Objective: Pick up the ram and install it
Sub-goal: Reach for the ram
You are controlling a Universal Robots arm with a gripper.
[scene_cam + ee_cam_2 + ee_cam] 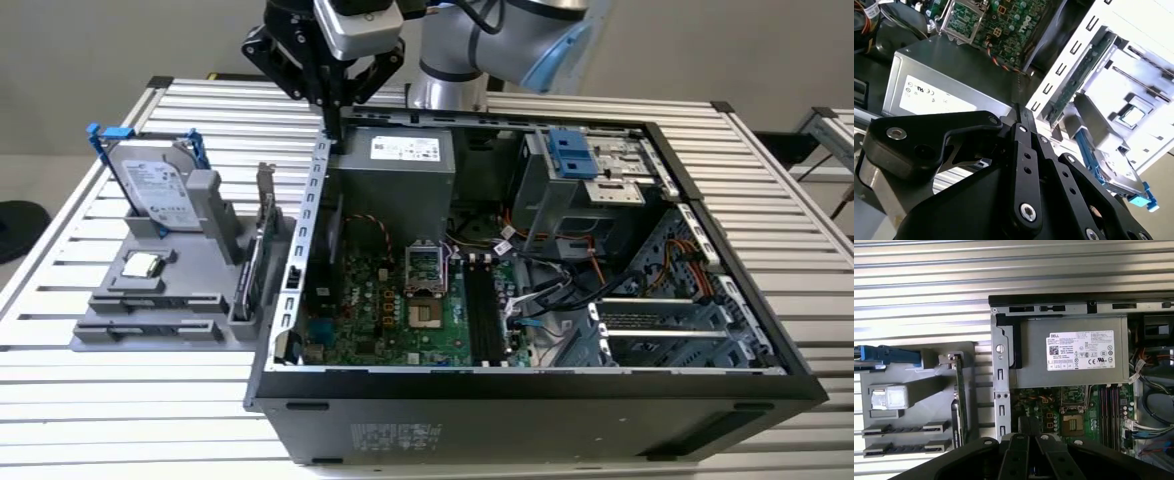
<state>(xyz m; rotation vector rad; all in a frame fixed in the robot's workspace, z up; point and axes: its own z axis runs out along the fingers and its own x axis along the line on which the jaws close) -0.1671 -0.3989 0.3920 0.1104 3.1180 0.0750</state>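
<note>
Long, dark expansion card [247,270] stands on its long edge in the grey holder [147,335], just beside the open case [534,410]. I'd guess that leaves its top edge free for a pinch from above. Arm's gripper [330,128] hangs over a case corner, apart from the card, fingers drawn together, nothing between them. Case lies on its side, board facing up. Slatted metal table [107,420]; pale wall behind.
</note>
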